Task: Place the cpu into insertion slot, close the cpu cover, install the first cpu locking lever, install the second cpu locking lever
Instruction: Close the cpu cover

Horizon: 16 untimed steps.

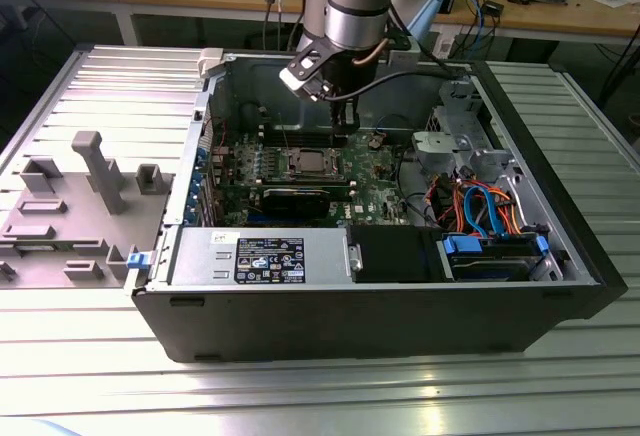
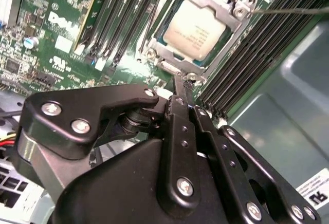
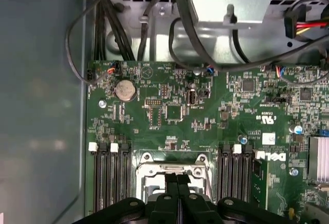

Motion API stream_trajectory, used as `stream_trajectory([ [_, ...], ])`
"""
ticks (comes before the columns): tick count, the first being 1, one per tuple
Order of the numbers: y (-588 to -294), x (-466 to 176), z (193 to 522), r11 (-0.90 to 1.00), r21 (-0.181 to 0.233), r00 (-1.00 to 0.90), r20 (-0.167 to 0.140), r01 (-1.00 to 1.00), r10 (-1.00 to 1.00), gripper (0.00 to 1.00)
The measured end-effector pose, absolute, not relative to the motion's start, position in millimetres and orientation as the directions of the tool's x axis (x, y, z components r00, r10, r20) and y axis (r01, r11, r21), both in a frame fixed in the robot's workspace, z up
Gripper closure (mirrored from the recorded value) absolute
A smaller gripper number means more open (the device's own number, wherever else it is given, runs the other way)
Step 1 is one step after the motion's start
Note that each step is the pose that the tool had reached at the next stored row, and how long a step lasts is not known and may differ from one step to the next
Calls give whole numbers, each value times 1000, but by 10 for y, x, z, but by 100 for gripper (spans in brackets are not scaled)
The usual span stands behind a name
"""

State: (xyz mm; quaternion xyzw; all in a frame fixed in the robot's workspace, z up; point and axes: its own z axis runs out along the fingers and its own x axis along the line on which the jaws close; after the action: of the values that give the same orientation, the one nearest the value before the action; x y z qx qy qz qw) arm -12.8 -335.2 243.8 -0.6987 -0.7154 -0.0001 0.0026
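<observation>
The cpu (image 2: 194,26), a pale silver square, lies in the insertion slot (image 1: 305,163) of the green motherboard (image 3: 175,111). The cpu cover (image 2: 229,34), a silver frame plate, lies flat over the chip's edges. A thin wire locking lever (image 2: 290,10) runs out from one corner of the socket. My gripper (image 2: 184,80) has its black fingers pressed together, and their tips are at the socket's edge by a small metal tab. In the first wrist view the gripper (image 3: 177,179) hangs over the socket frame (image 3: 149,171). In the exterior view the gripper (image 1: 345,134) is just to the right of the socket.
Long black memory slots (image 2: 257,54) flank the socket on both sides. Black cables (image 3: 190,23) and a metal drive cage lie beyond the board. The open case holds a power supply (image 1: 260,256) and blue-tabbed drive bays (image 1: 495,256). A grey fixture (image 1: 80,196) sits outside.
</observation>
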Motion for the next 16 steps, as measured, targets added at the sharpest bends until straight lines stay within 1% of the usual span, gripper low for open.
stream_trajectory([
  [6, -3352, -261, 2380, 25, -8, -25, 4, 1000, 1000, 89],
  [9, -3352, -552, 2203, 32, -23, -32, 5, 999, 999, 89],
  [16, -3351, -646, 2154, 35, -27, -35, 6, 999, 999, 89],
])
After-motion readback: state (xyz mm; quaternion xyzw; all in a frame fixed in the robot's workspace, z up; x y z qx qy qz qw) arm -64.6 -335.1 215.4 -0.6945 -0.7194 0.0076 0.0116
